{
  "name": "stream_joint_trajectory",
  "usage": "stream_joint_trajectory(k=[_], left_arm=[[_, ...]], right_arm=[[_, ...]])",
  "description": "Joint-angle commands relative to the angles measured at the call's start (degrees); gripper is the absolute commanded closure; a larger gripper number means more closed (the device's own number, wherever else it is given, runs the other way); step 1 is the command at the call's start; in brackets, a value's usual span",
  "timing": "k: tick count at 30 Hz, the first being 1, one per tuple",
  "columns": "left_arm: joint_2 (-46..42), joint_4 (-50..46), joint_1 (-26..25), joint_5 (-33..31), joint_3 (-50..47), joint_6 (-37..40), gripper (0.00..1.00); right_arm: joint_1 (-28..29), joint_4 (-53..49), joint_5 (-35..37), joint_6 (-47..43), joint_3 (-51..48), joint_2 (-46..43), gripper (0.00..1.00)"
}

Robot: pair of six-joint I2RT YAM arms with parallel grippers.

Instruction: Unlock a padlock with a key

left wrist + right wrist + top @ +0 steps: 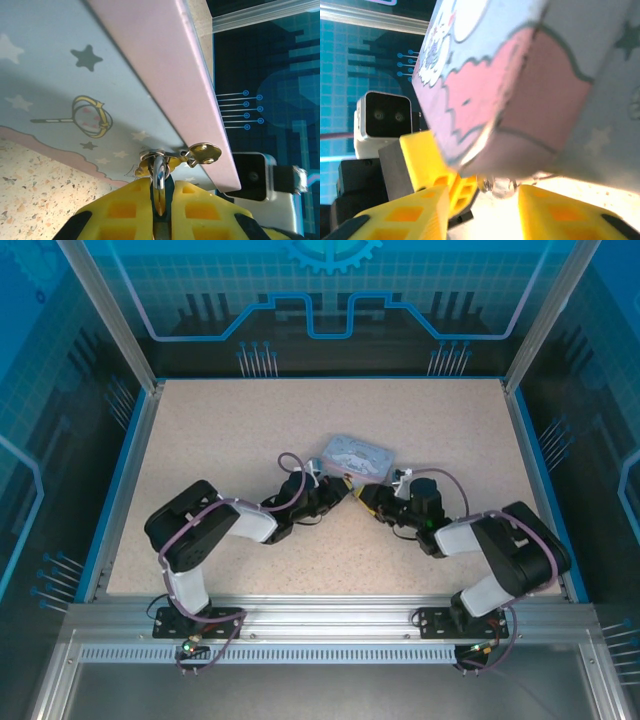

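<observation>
In the left wrist view my left gripper (161, 200) has its yellow fingers shut on the small dark padlock (159, 176). The padlock's silver shackle runs up through the metal hasp on the pastel tin box (75, 75). A small brass-coloured flat piece with a hole, apparently part of the tin's fastening, sticks out just right of the hasp. My right gripper (490, 210) stands open under the tin's corner (530, 100). A blurred shiny metal bit (498, 186) lies between its fingers, touching neither. From above, both grippers (337, 495) (362, 498) meet at the tin's near edge (360, 454).
The tin rests on the speckled tabletop (250, 420), inside blue walls and aluminium posts. The right wrist's white camera housing (255, 175) sits close to the right of the tin in the left wrist view. The right gripper's yellow fingers (422, 157) crowd the right wrist view.
</observation>
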Motion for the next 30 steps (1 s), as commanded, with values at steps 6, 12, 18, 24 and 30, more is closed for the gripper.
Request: stream_joint_trajectory(k=[6,12,18,24,30], left_arm=[[-6.51,-6.38,0.89,-2.09,2.95,-0.14,1.0],[-7.94,-8.88,1.47,-2.31,3.41,-1.71,1.0],[-8.93,-10.55,2.03,-1.43,4.22,-3.92,1.0],[-9.81,-10.94,2.5,-0.04,4.42,-5.68,1.0],[-10.25,-11.1,2.66,-0.04,4.41,-6.06,1.0]], right_arm=[[1.7,-38.94,13.28,-34.24,3.73,-23.77,0.43],[6.93,-45.96,20.45,-53.58,7.12,-31.66,0.42],[19.63,-37.87,37.08,-73.81,3.77,-35.14,0.41],[24.91,-23.85,43.75,-86.89,0.95,-28.32,0.42],[25.16,-15.96,44.22,-87.76,3.66,-17.15,0.46]])
